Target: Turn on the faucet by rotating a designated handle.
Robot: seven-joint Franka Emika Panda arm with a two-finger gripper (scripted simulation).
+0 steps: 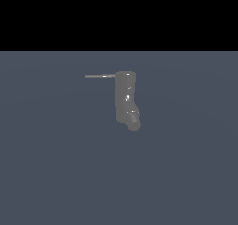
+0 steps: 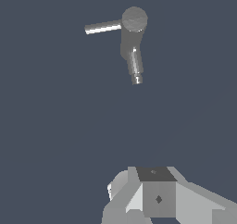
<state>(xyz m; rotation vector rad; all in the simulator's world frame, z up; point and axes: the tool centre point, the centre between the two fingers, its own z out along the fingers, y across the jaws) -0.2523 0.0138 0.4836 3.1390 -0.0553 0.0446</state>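
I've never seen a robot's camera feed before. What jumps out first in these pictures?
A chunky grey faucet stands alone on a plain blue-grey floor, near the middle of the exterior view. A thin handle sticks out sideways from its top, toward that view's left. In the wrist view, part of the pale gripper shows, well apart from the faucet.

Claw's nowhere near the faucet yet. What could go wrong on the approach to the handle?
1. The handle is a thin rod; a slightly off approach may miss it or glance off.
2. It joins the faucet at the top, so the claw may bump the column instead.
3. The claw is out of the exterior view, with its opening unclear, so alignment is hard to judge.
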